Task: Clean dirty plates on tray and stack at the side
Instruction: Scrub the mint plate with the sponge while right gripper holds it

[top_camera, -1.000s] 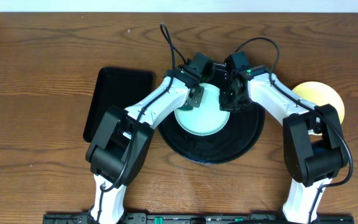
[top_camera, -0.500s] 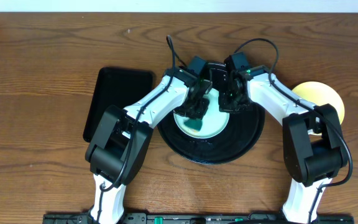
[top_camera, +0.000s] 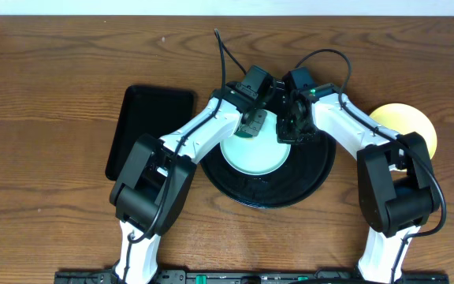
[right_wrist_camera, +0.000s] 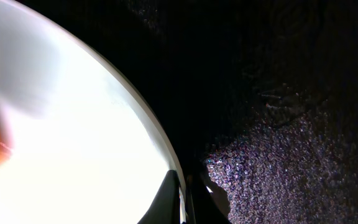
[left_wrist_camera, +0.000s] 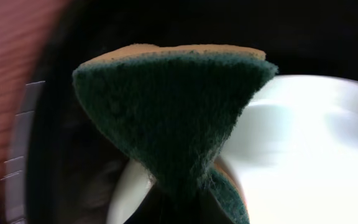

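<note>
A pale mint-green plate (top_camera: 255, 151) lies on the round black tray (top_camera: 310, 177). My left gripper (top_camera: 251, 125) is shut on a green and yellow sponge (left_wrist_camera: 173, 118) at the plate's far edge; the plate shows white in the left wrist view (left_wrist_camera: 303, 155). My right gripper (top_camera: 288, 130) is shut on the plate's right rim (right_wrist_camera: 178, 180), with one finger above the rim and one below. The tray's glossy floor shows beside it (right_wrist_camera: 291, 143). A pale yellow plate (top_camera: 404, 122) lies on the table to the right, partly hidden by my right arm.
A smaller rectangular black tray (top_camera: 144, 130) lies on the wooden table left of the round tray. Both arms cross over the round tray's far half.
My left gripper moved the sponge down onto the middle of the plate, then back up to the plate's far edge. My right gripper kept its grip on the rim.
</note>
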{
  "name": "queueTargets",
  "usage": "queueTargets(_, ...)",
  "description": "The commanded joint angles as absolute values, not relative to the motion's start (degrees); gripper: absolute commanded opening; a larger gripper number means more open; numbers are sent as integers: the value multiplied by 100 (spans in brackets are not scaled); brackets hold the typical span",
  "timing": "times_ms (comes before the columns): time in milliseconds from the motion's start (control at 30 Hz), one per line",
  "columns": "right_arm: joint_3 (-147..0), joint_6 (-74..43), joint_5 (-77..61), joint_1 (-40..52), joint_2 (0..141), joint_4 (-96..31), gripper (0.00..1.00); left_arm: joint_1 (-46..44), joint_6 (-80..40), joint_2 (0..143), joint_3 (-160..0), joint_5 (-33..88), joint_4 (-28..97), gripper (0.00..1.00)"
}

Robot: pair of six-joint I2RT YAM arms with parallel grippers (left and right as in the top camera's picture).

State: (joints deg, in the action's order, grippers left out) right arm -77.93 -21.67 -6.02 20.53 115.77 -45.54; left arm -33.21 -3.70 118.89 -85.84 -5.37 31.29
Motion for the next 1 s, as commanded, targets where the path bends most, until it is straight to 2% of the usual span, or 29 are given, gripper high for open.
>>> queueTargets(0,-7719,-2220,-604,2147,11810,-4611,1,-3282,-779,12005,-8556,-1656,3369,8)
queueTargets(100,-7719,-2220,-604,2147,11810,-4611,1,-3282,-1142,12007,-8556,-1245,3859,8)
queueTargets(300,-7719,-2217,-604,2147,11810,-4606,1,-3282,-1144,12005,-8556,858,4753,8)
queueTargets(433,-7719,-2220,-604,2147,11810,-4611,1,-3282,-873,12005,-8556,1927,4790,8)
queueTargets(567,-7719,-2217,-607,2147,11810,-4617,1,-3282,-753,12005,-8556,2493,4626,8)
queueTargets(833,-7719,-2217,-607,2147,11810,-4657,1,-3282,-694,12005,-8556,2523,4021,7)
queueTargets(967,-7719,-2217,-604,2147,11810,-4668,1,-3282,-687,12005,-8556,1754,3465,8)
